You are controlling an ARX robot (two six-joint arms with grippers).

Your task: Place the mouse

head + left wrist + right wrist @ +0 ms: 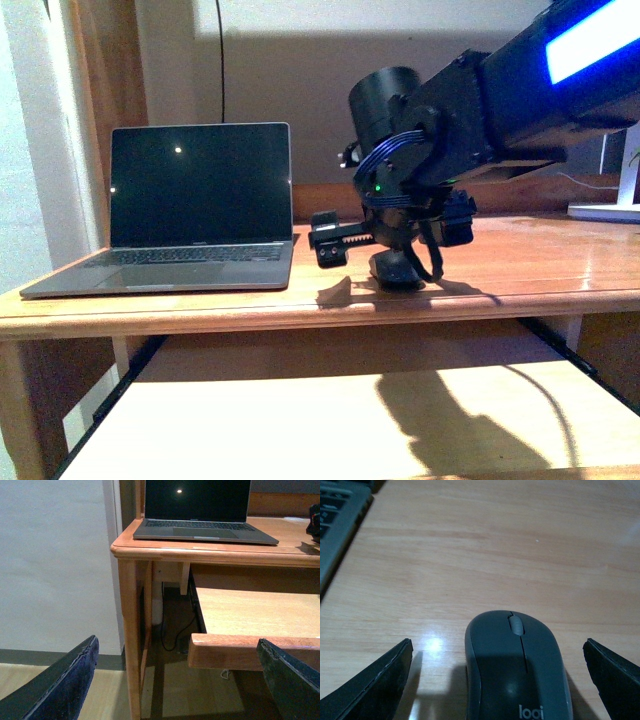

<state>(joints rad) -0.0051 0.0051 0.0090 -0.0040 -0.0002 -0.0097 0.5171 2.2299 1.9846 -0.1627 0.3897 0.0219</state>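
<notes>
**A:** Right wrist view first. Where is your mouse [517, 672]?

**B:** You can see it lying flat on the wooden tabletop [520, 540]. Its little wheel [516, 625] points away from the camera. There are white letters [530, 712] on its back.

**A:** Is your right gripper [497, 645] holding it?

**B:** No. Its two black fingers [370, 685] stand wide apart, one on each side of the mouse. You can see bare wood between each finger and the mouse, so nothing is squeezed.

**A:** Where on the tabletop is the mouse?

**B:** Look at the front view. The mouse sits near the front edge, a bit to the right of the middle. It is right under your right arm [500, 100], which reaches down from the upper right.

**A:** What is close by?

**B:** Your laptop [195, 205] stands open with a dark screen at the left end of the tabletop, well apart from the mouse. Something white [608, 210] sits at the far right edge. You cannot tell what it is.

**A:** And your left gripper [177, 680]?

**B:** Its fingers are spread wide too, with nothing between them. It hangs low, off the tabletop, out in front of the front left corner. From there you see the desk leg [129, 630] and the pull-out shelf [250, 615] under the tabletop.
</notes>
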